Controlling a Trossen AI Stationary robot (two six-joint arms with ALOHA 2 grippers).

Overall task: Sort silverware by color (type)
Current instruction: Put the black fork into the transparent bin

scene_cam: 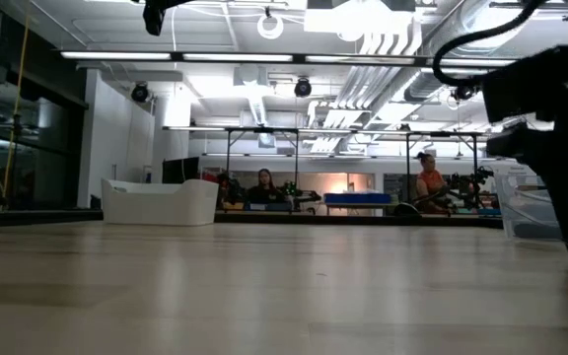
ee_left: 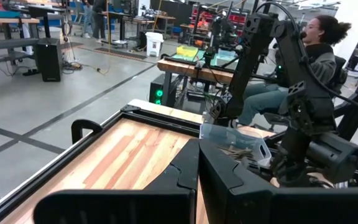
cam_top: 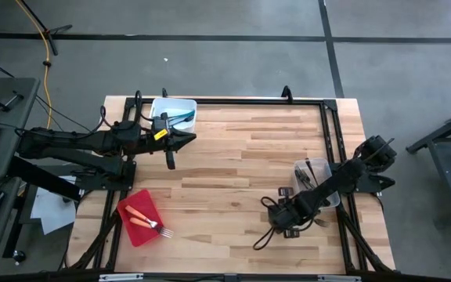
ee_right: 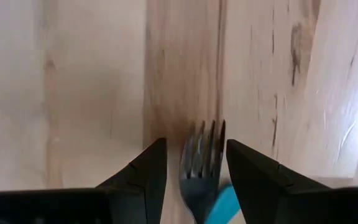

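Fork (ee_right: 202, 168), dark tines, teal-blue handle: lies between the parted fingers of the right gripper (ee_right: 194, 177), tines forward, on bare table (ee_right: 73, 93); whether gripped, cannot tell. Clear tub (cam_top: 313, 178) just behind that gripper. Step judged: pick-up or carry of a teal piece. Next: transfer to white tub (cam_top: 175, 112) beside the closed, empty left gripper (cam_top: 171, 160). Red tray (cam_top: 140, 217) holds orange pieces.
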